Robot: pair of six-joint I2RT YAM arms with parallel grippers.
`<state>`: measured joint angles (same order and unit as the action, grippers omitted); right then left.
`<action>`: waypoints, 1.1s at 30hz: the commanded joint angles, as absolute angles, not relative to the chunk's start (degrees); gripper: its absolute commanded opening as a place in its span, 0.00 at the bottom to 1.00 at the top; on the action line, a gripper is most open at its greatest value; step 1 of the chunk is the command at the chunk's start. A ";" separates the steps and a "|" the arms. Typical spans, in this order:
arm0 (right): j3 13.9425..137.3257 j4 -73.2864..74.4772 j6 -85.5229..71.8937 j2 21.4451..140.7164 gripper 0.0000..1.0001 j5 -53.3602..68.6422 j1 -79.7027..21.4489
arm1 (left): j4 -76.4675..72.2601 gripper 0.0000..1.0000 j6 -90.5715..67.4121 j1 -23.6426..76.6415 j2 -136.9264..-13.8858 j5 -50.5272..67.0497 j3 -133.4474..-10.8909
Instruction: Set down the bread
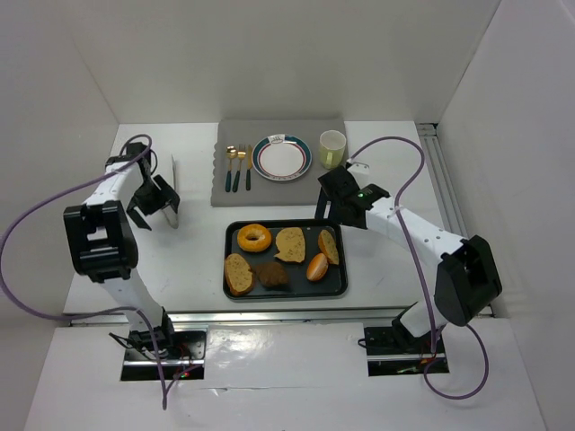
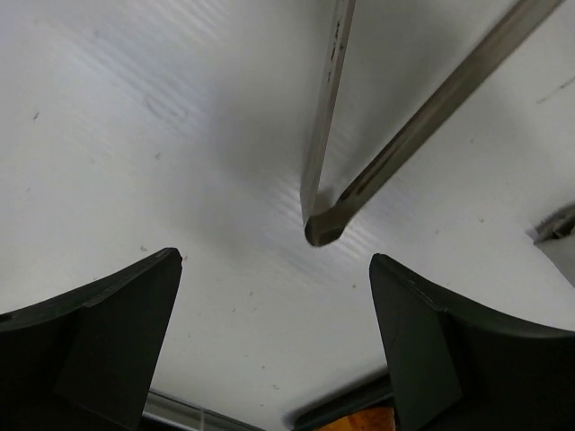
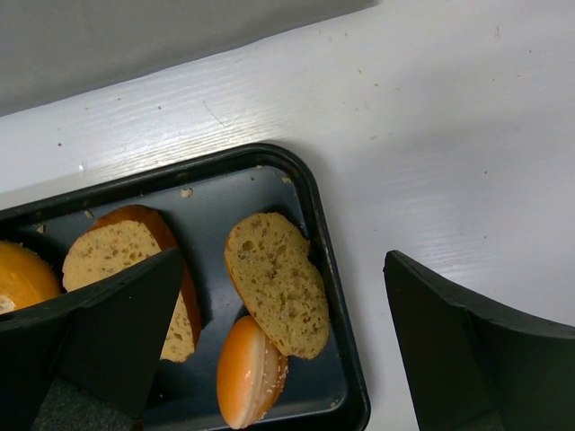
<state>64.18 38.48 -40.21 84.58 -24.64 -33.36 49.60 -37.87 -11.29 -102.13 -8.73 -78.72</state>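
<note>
A black tray (image 1: 332, 287) at the table's middle holds several breads: a bagel (image 1: 254, 237), a bread slice (image 1: 290, 243), an oval slice (image 1: 329, 245), a small bun (image 1: 316, 267), a dark roll (image 1: 271, 274) and a cut roll (image 1: 238, 274). A white plate (image 1: 282, 157) lies on a grey mat (image 1: 220, 175) behind it. My right gripper (image 1: 325, 211) is open and empty above the tray's far right corner (image 3: 310, 193); the oval slice (image 3: 277, 284) and bun (image 3: 250, 370) lie between its fingers. My left gripper (image 1: 157, 215) is open and empty over bare table by metal tongs (image 2: 328, 224).
A pale green cup (image 1: 332, 148) stands right of the plate, close behind my right gripper. A knife, fork and spoon (image 1: 238, 166) lie on the mat left of the plate. The tongs (image 1: 174, 189) lie at the left. White walls enclose the table.
</note>
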 commanded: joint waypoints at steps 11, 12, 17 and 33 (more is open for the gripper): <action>66.71 36.74 -39.02 85.25 1.00 -25.49 -32.52 | 49.12 0.98 -31.65 -11.34 -122.58 -8.26 -98.58; 67.23 36.74 -39.02 85.25 1.00 -25.49 -32.52 | 49.13 0.98 -31.64 -11.34 -123.83 -8.26 -99.92; 67.76 38.32 -39.02 85.78 1.00 -25.49 -32.52 | 50.27 0.90 -31.03 -11.34 -127.97 -8.26 -106.43; 68.38 38.32 -39.64 83.50 1.00 -26.72 -32.52 | 46.58 0.29 -24.61 -9.06 -110.60 -4.84 -102.58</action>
<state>65.67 38.57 -39.53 85.69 -24.86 -32.84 48.40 -27.94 -10.81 -121.14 -6.79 -103.22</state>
